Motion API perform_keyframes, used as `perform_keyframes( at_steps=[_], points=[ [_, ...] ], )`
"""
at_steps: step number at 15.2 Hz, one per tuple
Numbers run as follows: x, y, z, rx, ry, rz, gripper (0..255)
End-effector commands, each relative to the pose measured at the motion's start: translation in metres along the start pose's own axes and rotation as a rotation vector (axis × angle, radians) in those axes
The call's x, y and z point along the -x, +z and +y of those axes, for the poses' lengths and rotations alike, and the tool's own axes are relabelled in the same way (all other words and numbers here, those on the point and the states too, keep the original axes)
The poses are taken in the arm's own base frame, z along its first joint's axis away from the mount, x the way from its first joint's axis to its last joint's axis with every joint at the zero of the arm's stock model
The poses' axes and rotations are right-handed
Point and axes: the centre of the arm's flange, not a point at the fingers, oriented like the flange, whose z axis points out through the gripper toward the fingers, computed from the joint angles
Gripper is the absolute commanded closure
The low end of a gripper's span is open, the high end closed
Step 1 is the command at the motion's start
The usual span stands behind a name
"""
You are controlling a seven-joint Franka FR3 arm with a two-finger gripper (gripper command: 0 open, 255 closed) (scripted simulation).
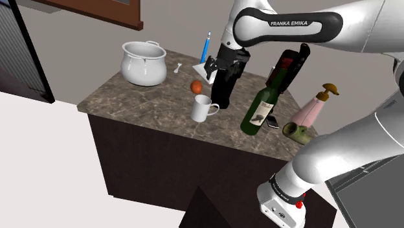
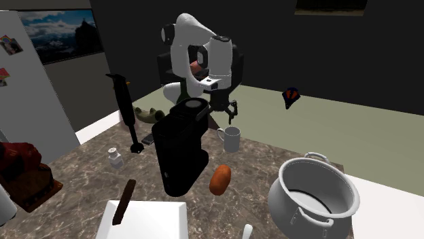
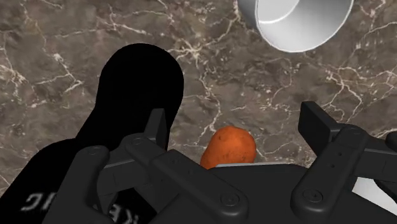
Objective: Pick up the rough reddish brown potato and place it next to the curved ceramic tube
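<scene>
White arm (image 1: 288,26): base at shoulder view's lower right, lower link climbing to a high elbow, forearm running level toward that view's left. Wrist bent over, black tool (image 3: 235,121) aimed straight down. Fingers (image 3: 158,124) apart, a wide gap between them, clasping nothing.

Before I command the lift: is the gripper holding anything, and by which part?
Nothing is held. The gripper is open above the counter, and the orange-brown potato lies on it below the fingers, untouched.

Soft, even light (shadows faint); the second exterior view looks dimmer.
</scene>
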Motion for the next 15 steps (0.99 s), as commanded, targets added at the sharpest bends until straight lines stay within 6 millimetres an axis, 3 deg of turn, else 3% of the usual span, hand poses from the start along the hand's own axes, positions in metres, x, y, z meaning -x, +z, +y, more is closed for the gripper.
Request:
perform_keyframes(
  at_steps=[1, 12, 15],
  points=[
    [-0.020, 0.018, -0.010, 0.016, 0.061, -0.001, 0],
    [-0.133, 0.109, -0.049, 0.105, 0.366, -0.002, 0],
    [-0.136, 0.122, -0.048, 0.108, 0.374, -0.002, 0]
  ],
)
